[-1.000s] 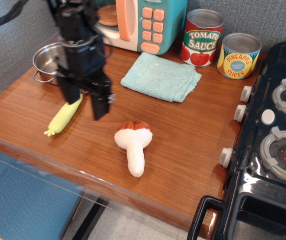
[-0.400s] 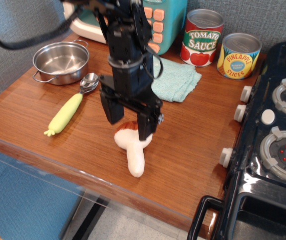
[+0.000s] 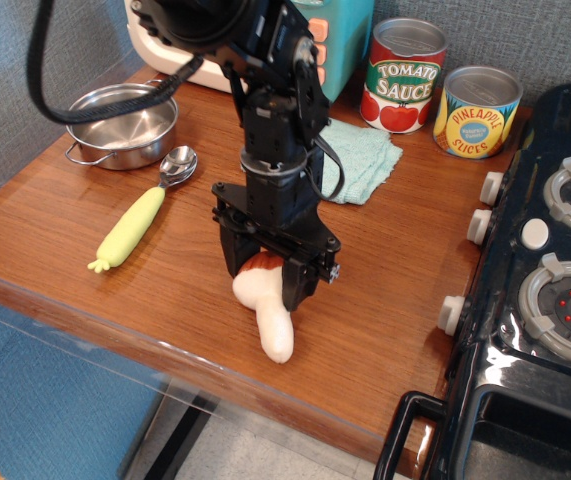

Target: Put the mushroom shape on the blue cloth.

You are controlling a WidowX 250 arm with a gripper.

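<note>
Gripper (image 3: 265, 283) fingers open, straddling mushroom shape (image 3: 270, 312) cap on table near edge; blue cloth (image 3: 363, 160) far behind

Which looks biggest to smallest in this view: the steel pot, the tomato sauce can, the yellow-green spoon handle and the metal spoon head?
1. Round stainless steel pot
2. Red tomato sauce can, though the long, slim yellow-green spoon handle looks close to it; I would not rank those two firmly.
3. Metal spoon head, clearly the smallest.

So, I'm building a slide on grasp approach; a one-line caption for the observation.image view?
Claw open, straddling the cap end of the plush mushroom lying on the wooden counter, teal towel behind.
</note>
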